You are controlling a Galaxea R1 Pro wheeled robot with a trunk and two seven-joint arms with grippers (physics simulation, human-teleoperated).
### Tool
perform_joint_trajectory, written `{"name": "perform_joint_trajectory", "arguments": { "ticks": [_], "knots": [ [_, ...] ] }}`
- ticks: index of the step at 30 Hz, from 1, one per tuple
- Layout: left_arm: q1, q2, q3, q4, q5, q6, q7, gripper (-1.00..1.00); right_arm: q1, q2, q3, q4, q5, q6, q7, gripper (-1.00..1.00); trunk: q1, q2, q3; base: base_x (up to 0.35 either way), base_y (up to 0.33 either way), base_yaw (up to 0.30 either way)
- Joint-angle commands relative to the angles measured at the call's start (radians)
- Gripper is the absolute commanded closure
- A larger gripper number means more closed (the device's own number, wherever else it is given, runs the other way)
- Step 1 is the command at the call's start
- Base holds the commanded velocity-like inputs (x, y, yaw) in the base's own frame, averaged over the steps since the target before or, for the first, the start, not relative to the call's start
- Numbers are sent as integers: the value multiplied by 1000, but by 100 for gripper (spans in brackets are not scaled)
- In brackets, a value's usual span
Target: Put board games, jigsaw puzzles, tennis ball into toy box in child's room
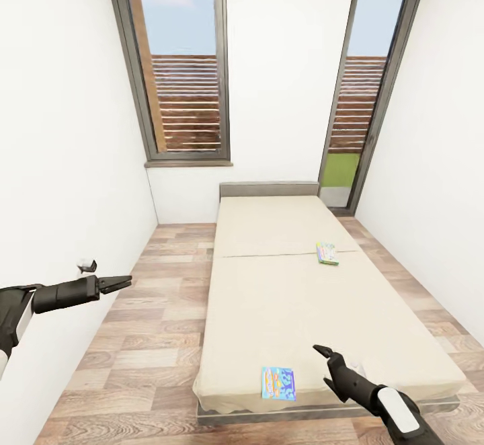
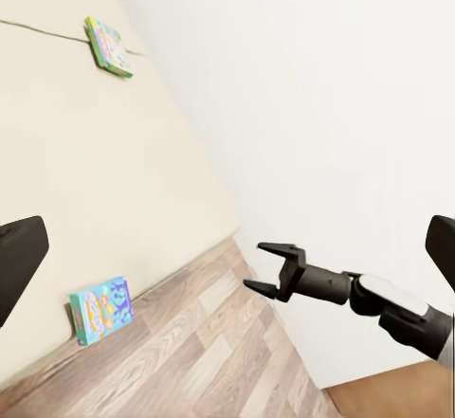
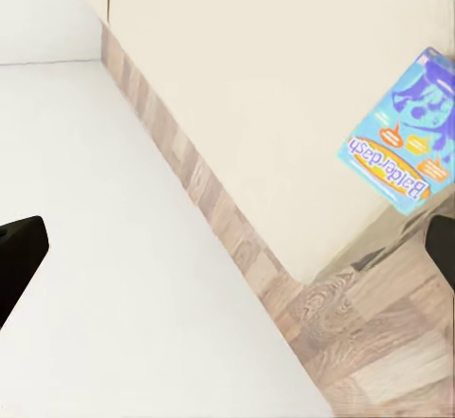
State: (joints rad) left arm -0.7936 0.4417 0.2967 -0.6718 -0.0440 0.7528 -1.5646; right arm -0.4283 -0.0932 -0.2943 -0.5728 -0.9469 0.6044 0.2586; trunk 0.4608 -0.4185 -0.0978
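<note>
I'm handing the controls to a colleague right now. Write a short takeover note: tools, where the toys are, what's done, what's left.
Left tool: open, empty, held over the floor left of the bed.
Right tool: open, empty, above the bed's near end.
Blue board game: flat on the mattress near the foot edge, just left of the right tool.
Green-edged board game: flat further up the bed, toward its right side.
Done: nothing picked up here; both games lie untouched.
Left: grab both games, likely the blue one first, and carry them to the toy box; the table's items need checking on arrival.
</note>
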Motion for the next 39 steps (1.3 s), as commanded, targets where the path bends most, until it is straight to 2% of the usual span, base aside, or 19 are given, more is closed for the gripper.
{"name": "perform_joint_trajectory", "arguments": {
  "ticks": [1,3,6,10,13,20,22,24,27,31,39],
  "knots": [
    [-1,-1,1,0,-4,20,-6,-100,-1,1,-5,22,-2,7,5,-100,5,-10,-5,0,0,0],
    [0,-2,1,0,-4,37,-6,-100,-1,1,-6,56,-14,7,15,-100,12,-24,-12,0,0,0],
    [0,-11,-5,0,-4,68,-6,-100,-1,0,-6,105,-80,6,38,-100,24,-45,-21,0,0,0],
    [0,-21,-9,0,-4,87,-6,-100,-1,1,-6,120,-144,8,46,-100,39,-73,-34,0,0,0],
    [0,-28,-11,0,-4,105,-6,-100,-1,2,-6,123,-166,8,48,-100,51,-94,-43,0,0,0],
    [1,-31,-11,0,-4,115,-6,-100,-1,15,-6,119,-173,-19,49,-100,77,-143,-65,0,0,0],
    [1,-31,-10,0,-4,116,-6,-100,-1,17,-5,118,-175,-72,49,-100,85,-157,-71,0,0,0],
    [1,-31,-10,0,-4,117,-6,-100,-1,18,-5,117,-176,-94,49,-100,93,-171,-77,0,0,0],
    [0,-31,-9,0,-4,127,-6,-100,-1,16,-6,117,-177,-103,48,-100,104,-192,-87,0,0,0],
    [-9,-31,-8,-2,-3,183,-6,-100,-1,14,-7,117,-177,-106,50,-100,120,-220,-99,0,0,0],
    [-11,-35,-8,-4,-5,192,-6,-100,-1,16,-8,118,-180,-111,54,-100,150,-276,-124,0,0,0]
  ]
}}
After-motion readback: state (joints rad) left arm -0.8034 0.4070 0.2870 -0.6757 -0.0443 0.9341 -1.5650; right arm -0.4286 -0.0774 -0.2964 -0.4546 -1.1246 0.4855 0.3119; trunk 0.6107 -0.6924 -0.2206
